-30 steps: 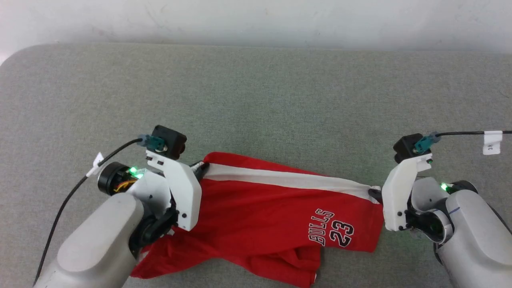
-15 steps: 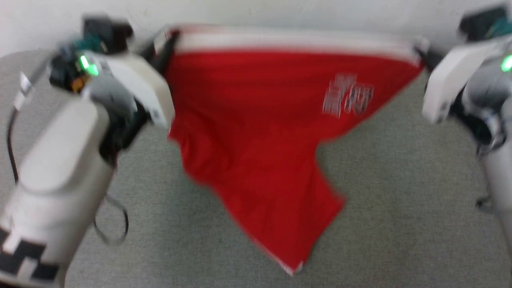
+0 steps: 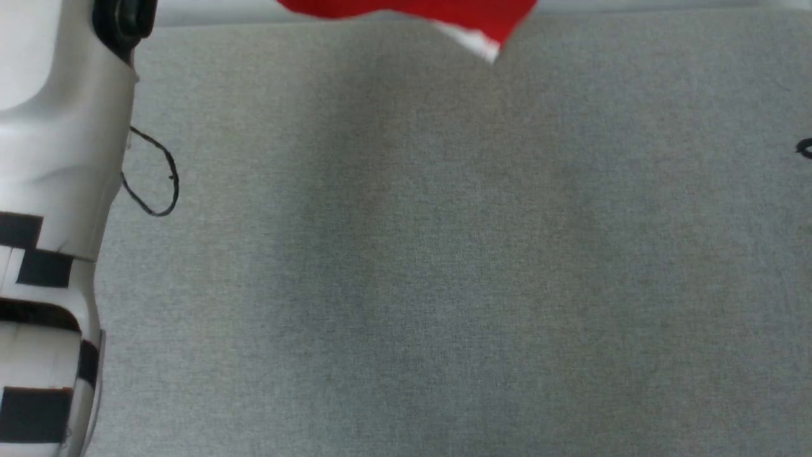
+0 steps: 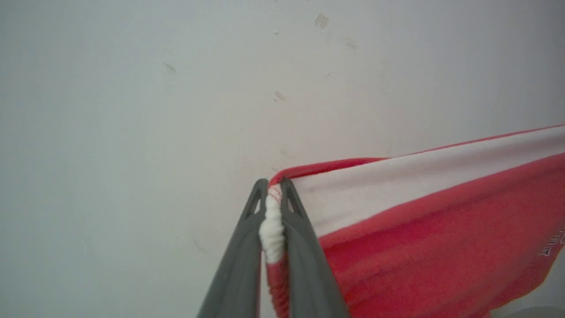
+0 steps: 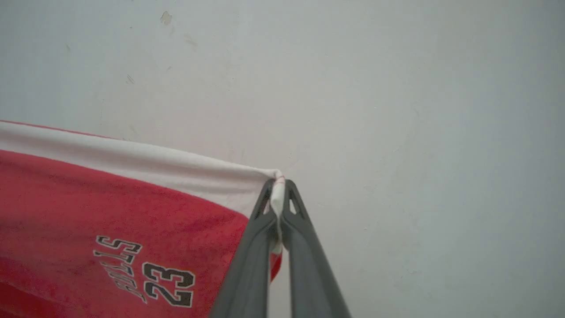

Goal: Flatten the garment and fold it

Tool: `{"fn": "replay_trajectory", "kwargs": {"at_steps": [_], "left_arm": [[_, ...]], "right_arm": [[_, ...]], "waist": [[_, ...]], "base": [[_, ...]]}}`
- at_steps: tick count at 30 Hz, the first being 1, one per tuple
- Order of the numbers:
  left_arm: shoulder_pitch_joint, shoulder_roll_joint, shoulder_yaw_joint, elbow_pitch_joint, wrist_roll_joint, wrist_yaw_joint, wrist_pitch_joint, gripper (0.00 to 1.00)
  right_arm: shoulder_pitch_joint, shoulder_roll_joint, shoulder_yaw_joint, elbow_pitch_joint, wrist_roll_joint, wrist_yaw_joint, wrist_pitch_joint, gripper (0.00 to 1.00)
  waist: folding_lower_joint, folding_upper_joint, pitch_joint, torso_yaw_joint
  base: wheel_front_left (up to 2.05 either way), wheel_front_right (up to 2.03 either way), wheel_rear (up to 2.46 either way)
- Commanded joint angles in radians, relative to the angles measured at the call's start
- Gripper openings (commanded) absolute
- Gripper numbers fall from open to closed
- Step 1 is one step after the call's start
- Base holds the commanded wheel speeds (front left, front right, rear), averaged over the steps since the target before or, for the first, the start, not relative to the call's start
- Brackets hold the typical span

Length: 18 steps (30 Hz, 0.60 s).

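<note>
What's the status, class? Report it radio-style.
Left fingers shut on garment corner. Right fingers shut on opposite corner. White band stretched between, garment hanging. No obstruction seen.

- I see the garment [image 5: 66,194] in bright red with a white band, its "BULLS 23" print black and white.
- The table [image 3: 444,254] is speckled grey.
- My forearm [image 3: 44,158] is white with black blocks.

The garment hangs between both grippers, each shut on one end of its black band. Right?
No: the band is white, not black, as the right wrist view shows. The garment hangs between the left gripper and right gripper, each shut on one end.
</note>
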Motion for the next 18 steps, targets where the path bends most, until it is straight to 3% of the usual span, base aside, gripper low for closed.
{"fn": "replay_trajectory", "kwargs": {"at_steps": [1,7,12,18], "left_arm": [[-0.010,-0.002,0.007,0.044,0.014,0.012,-0.019,0.00],[0.029,-0.051,-0.002,0.141,0.048,-0.007,-0.043,0.00],[0.146,-0.084,0.033,0.143,0.073,-0.014,-0.043,0.00],[0.354,-0.111,0.118,0.090,0.083,-0.008,-0.044,0.00]], "right_arm": [[-0.012,0.003,0.012,0.033,-0.004,-0.003,-0.034,0.00],[0.012,0.040,0.105,0.159,0.018,-0.003,-0.104,0.00],[0.082,0.057,0.190,0.244,0.063,-0.003,-0.132,0.00],[0.239,0.039,0.289,0.246,0.144,-0.003,-0.173,0.00]], "waist": [[-0.0002,0.0000,0.033,-0.012],[-0.0002,0.0000,0.071,-0.014],[-0.0002,0.0000,0.085,-0.011],[-0.0002,0.0000,0.052,-0.009]], "base": [[0.00,0.00,0.00],[0.00,0.00,0.00],[0.00,0.00,0.00],[0.00,0.00,0.00]]}}
